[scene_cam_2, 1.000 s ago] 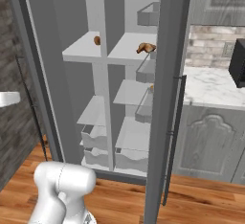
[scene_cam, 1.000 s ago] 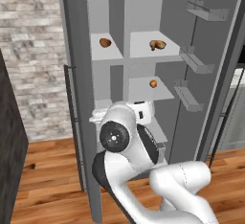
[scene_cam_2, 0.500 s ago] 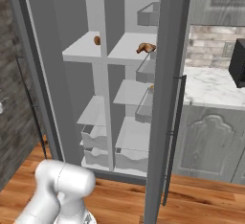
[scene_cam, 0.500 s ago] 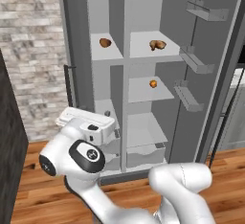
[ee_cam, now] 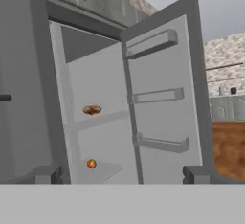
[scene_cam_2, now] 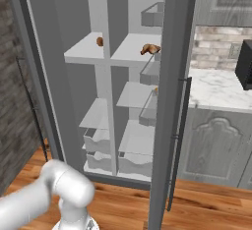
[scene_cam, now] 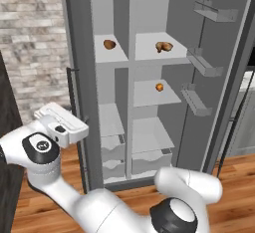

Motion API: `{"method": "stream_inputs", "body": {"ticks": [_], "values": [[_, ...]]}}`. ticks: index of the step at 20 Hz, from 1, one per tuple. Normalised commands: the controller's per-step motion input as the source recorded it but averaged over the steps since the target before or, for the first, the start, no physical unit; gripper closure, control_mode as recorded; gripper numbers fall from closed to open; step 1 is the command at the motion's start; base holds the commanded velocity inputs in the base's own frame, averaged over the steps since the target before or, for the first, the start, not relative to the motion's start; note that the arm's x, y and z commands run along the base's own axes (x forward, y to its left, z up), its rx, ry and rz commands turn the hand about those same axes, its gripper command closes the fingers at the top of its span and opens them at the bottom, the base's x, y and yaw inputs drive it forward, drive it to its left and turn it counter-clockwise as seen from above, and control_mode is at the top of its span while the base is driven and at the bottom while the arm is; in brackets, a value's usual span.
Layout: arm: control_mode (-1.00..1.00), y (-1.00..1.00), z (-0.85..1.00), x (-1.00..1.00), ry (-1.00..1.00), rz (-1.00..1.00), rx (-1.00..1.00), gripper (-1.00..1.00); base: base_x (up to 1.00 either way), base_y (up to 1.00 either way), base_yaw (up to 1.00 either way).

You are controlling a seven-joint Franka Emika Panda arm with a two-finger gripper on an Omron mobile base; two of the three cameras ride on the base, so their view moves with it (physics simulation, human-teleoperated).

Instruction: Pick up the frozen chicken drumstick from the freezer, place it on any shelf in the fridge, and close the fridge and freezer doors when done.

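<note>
The frozen chicken drumstick, tan-brown and lobed, lies on the upper shelf of the fridge. The freezer is the narrow compartment left of it. Both doors stand open: the freezer door on the left, and the fridge door with grey bins on the right. My gripper is open and empty. Its hand hangs low by the freezer door's edge, well left of the drumstick.
A darker round brown lump sits on the freezer's upper shelf. A tiny orange ball rests on the fridge's middle shelf. Drawers fill the bottom. A marble counter is on the right and a brick wall on the left.
My arm has swung left, carrying the hand from in front of the compartments to beside the freezer door's edge. The gripper has stayed open, and the doors and food have not moved.
</note>
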Motion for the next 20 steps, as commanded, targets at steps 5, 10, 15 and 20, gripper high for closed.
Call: {"method": "stream_inputs", "body": {"ticks": [5,10,15,20], "values": [[-1.00,0.10,-0.13,0.46,0.00,0.00,0.00,-1.00,0.00,0.00,0.00],[-1.00,0.00,-0.24,0.67,0.00,0.02,0.00,-1.00,0.00,0.00,0.00],[-1.00,0.01,-0.17,0.69,0.03,0.07,0.01,-1.00,0.00,0.00,0.00],[-1.00,0.15,-0.14,0.67,0.04,0.07,0.00,-1.00,0.00,0.00,0.00]]}}
